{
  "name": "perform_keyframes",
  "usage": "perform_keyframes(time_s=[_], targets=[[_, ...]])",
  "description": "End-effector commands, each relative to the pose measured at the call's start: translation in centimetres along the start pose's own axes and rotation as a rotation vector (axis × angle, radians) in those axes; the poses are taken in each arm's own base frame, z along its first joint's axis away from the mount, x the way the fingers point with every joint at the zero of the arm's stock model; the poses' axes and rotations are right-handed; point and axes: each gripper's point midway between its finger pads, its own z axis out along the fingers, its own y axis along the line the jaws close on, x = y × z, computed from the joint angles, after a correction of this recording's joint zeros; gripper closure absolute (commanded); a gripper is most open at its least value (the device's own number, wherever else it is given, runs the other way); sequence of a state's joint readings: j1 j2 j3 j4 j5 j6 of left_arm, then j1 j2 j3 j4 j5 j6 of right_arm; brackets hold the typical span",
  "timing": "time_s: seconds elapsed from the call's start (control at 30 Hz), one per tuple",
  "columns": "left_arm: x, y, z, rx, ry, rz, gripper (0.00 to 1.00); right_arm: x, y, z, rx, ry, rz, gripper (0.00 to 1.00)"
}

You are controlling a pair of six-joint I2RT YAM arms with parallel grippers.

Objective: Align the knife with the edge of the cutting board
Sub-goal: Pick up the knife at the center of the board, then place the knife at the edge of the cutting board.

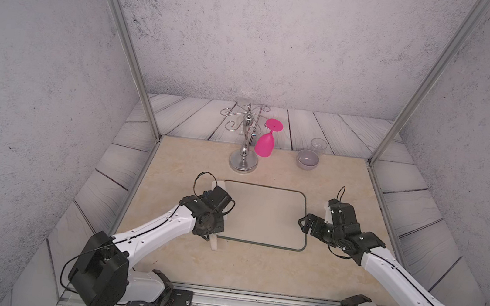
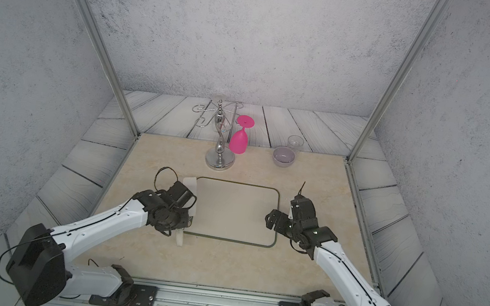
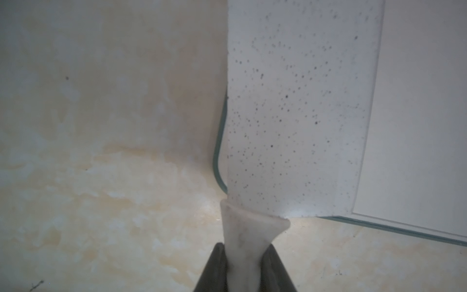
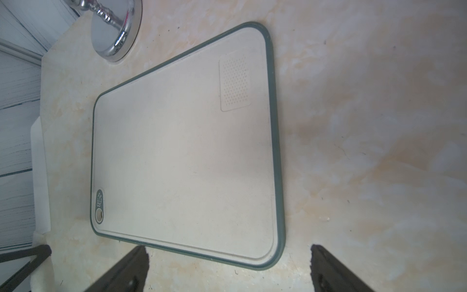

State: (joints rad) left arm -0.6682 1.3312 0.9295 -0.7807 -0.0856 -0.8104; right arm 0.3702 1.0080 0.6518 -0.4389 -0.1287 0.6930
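Your left pincer (image 3: 244,249) is clamped on the pale handle of the knife (image 3: 298,113), one dark finger (image 3: 214,268) on each side of it. The speckled whitish blade runs away from the grip, roughly along the left edge of the cutting board (image 3: 417,126). In the left wrist view the blade overlaps the green-grey rim at the near left corner. In the right wrist view a strip of counter shows between the knife (image 4: 40,177) and the cutting board (image 4: 184,156), so you cannot tell whether blade and board touch. In both top views the handle end (image 1: 214,244) pokes out past the board's near edge, and the blade tip (image 2: 190,183) sits by the far left corner.

Your right pincer (image 4: 227,249) stands with its jaws wide apart, holding nothing, just beside the right edge of the cutting board (image 1: 264,216).

The board lies flat in the middle of the beige marbled counter (image 1: 254,272). At the counter's far edge stand a silver stand (image 1: 243,160), an upturned pink goblet (image 1: 265,143) close beside it, a grey bowl (image 1: 308,160) and a clear cup (image 1: 318,145) just behind the bowl. Pale wood-plank panels border the counter, with aluminium posts at its far corners and grey speckled walls around it.
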Motion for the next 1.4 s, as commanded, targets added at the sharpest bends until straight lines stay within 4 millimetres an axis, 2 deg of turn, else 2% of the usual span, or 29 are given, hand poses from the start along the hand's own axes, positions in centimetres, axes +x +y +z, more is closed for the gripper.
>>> perform_keyframes(time_s=[0.0,0.23,0.4,0.67,0.87,1.27,1.37], targets=[[-0.5,-3.5,-0.5,0.035,-0.027,0.083,1.0,1.1,-2.2,-0.9,0.074,-0.023,0.072,0.01],[0.4,-10.8,1.1,0.046,0.031,0.218,1.0,2.2,-4.4,-3.4,0.104,-0.114,0.103,0.01],[1.1,-15.7,2.6,0.041,0.078,0.282,1.0,2.5,-5.3,-5.1,0.13,-0.145,0.084,0.01],[1.8,-21.3,5.0,0.073,0.129,0.294,1.0,3.2,-5.4,-6.0,0.139,-0.117,0.032,0.01],[1.9,-23.8,5.9,0.096,0.151,0.289,1.0,3.4,-5.3,-6.4,0.131,-0.116,0.026,0.01],[2.6,-26.6,7.6,0.111,0.164,0.266,1.0,3.4,-5.5,-6.4,0.139,-0.117,0.027,0.01],[2.7,-26.8,8.1,0.102,0.172,0.265,1.0,3.4,-5.5,-6.4,0.14,-0.116,0.027,0.01]])
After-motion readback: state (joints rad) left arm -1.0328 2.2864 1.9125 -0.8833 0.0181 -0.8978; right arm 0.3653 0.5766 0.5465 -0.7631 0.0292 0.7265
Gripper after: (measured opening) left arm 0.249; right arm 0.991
